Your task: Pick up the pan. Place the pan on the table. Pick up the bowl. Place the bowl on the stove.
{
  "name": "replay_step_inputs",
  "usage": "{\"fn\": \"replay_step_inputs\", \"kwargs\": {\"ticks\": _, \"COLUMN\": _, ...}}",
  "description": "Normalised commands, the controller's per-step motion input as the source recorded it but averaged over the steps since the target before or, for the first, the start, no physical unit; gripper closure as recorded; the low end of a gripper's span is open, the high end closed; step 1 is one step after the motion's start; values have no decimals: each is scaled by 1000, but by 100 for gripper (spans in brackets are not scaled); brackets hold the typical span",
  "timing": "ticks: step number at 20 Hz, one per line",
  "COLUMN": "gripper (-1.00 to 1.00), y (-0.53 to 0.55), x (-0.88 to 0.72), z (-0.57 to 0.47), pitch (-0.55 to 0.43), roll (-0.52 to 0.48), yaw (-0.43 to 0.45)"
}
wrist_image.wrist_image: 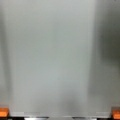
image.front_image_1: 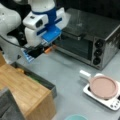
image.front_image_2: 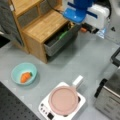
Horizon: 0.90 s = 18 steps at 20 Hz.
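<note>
The pinkish-brown pan [image.front_image_1: 103, 87] [image.front_image_2: 63, 100] rests on the small white stove [image.front_image_1: 113, 103] [image.front_image_2: 46, 108], its short white handle [image.front_image_1: 85, 74] sticking out past the stove's edge. The teal bowl [image.front_image_2: 17, 70] stands on the grey table [image.front_image_1: 67, 72] [image.front_image_2: 85, 57] with an orange carrot-like piece [image.front_image_2: 25, 77] inside; only its rim [image.front_image_1: 75, 117] peeks in at a front view's bottom. My gripper [image.front_image_1: 43, 51] [image.front_image_2: 88, 28] [wrist_image.wrist_image: 60, 113] hangs open and empty above the table, far from pan and bowl. The wrist view shows only bare table between the orange fingertips [wrist_image.wrist_image: 3, 112].
A large steel toaster oven [image.front_image_1: 95, 37] [image.front_image_2: 110, 97] stands behind the stove. A light wooden block [image.front_image_1: 25, 92] [image.front_image_2: 40, 25] with an open grey drawer [image.front_image_1: 37, 78] [image.front_image_2: 60, 41] sits below the arm.
</note>
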Motion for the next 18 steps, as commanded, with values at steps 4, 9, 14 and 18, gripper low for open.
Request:
{"fn": "replay_step_inputs", "kwargs": {"ticks": 4, "gripper": -100, "y": -27, "x": 30, "z": -1, "pitch": 53, "roll": 68, "yaw": 80}}
{"fn": "replay_step_inputs", "kwargs": {"ticks": 9, "gripper": -100, "y": -75, "x": 98, "z": 14, "pitch": 56, "roll": 65, "yaw": 63}}
{"fn": "replay_step_inputs", "kwargs": {"ticks": 14, "gripper": -100, "y": 18, "x": 278, "z": 68, "pitch": 93, "roll": 64, "yaw": -9}}
{"fn": "replay_step_inputs", "kwargs": {"ticks": 18, "gripper": -100, "y": 176, "x": 422, "z": 66, "pitch": 105, "roll": 84, "yaw": -52}}
